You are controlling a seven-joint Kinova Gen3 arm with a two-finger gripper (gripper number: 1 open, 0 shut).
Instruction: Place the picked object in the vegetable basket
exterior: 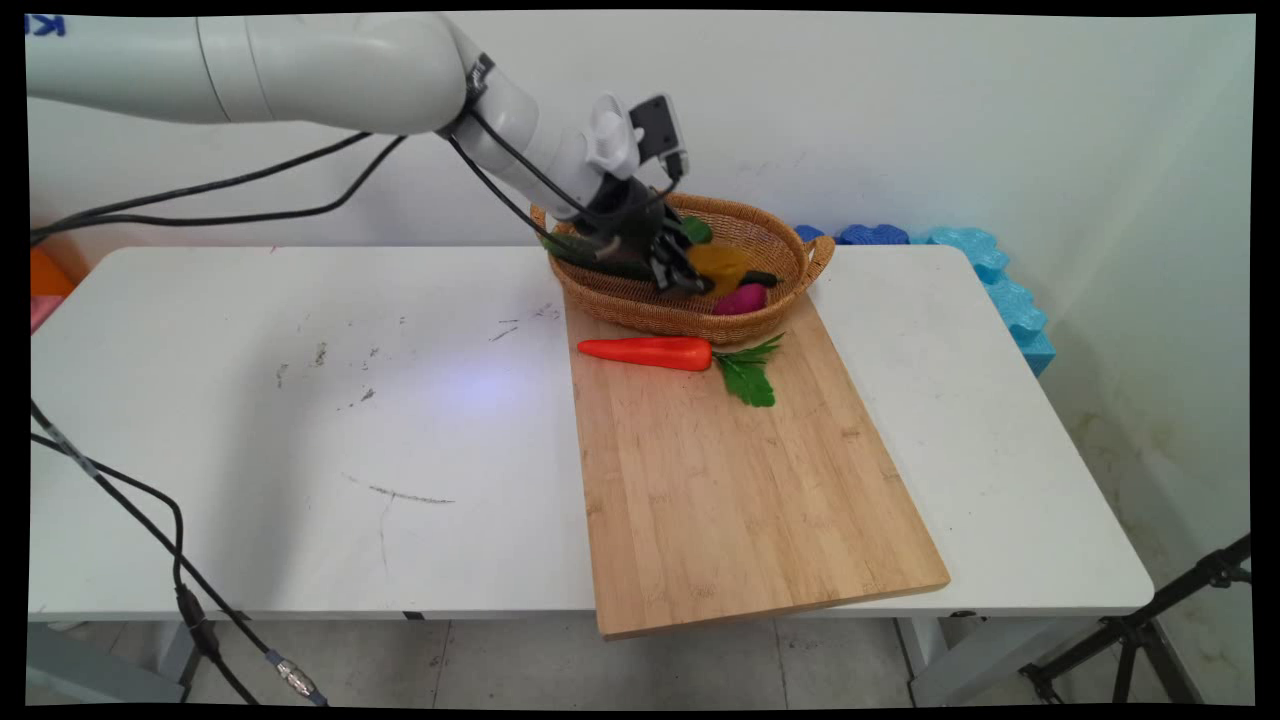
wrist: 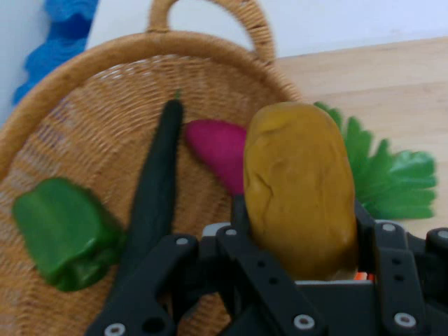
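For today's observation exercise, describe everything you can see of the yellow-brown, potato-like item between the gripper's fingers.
The potato-like item is a mustard-yellow, oblong lump with a creased, matte, toy-like skin. It sits lengthwise in the gripper, the black fingers pressing its two sides, over the wicker basket. In the hand view a magenta piece shows just behind it; whether they touch cannot be told.

White table (exterior: 300, 420), scuffed with dark marks on its left half. A bamboo cutting board (exterior: 730, 480) lies directly on the right half, its near corner overhanging the table's front edge. A wicker basket (exterior: 650, 310) sits at the far end, partly on the board, partly on the table. An orange toy carrot (exterior: 650, 352) with green leaves lies on the board just in front of the basket.
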